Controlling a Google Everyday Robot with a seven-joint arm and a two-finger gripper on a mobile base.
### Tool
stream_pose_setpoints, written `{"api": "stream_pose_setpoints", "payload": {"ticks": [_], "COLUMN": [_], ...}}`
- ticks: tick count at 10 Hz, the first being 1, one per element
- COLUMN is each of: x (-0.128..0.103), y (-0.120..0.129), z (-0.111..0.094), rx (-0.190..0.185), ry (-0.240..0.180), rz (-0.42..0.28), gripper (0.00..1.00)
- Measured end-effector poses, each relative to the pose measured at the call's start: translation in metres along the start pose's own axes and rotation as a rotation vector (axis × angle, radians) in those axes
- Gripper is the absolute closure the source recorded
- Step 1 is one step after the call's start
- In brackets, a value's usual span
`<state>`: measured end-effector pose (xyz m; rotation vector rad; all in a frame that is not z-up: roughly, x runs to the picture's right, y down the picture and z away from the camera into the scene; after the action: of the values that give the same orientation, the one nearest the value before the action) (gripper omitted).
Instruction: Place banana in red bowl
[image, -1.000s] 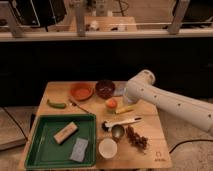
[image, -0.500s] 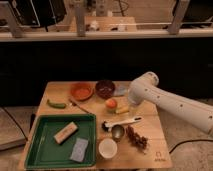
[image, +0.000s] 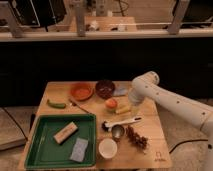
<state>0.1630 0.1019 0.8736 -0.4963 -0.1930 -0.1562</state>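
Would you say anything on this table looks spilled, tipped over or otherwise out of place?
Nothing stands out. The red bowl sits upright, the banana lies flat on the table beside the gripper, and the green tray sits square.

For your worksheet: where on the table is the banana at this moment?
The banana lies right of centre on the wooden table, just right of the round orange-and-green fruit, directly beneath the gripper and above the white-handled utensil.

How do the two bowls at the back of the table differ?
The orange-red bowl looks wider, shallower and brighter; the dark maroon bowl to its right looks smaller and deeper, and sits nearer the gripper. Both stand upright; neither holds the banana.
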Motion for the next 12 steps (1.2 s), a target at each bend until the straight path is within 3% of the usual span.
{"api": "stream_pose_setpoints", "payload": {"ticks": [4,6,7,9,12], "x": [0.005,0.000,-0.003,-0.003,-0.002], "y": [-0.009,-0.010,-0.010,-0.008,-0.004], "z": [0.027,0.035,0.039,0.042,0.043], "rx": [-0.044,-0.064,-0.073,-0.082,-0.089], "ry": [-0.021,-0.028,-0.030,-0.028,-0.027], "rz": [-0.005,-0.016,-0.022,-0.024,-0.017], "gripper": [0.20,0.25,0.39,0.55,0.88]}}
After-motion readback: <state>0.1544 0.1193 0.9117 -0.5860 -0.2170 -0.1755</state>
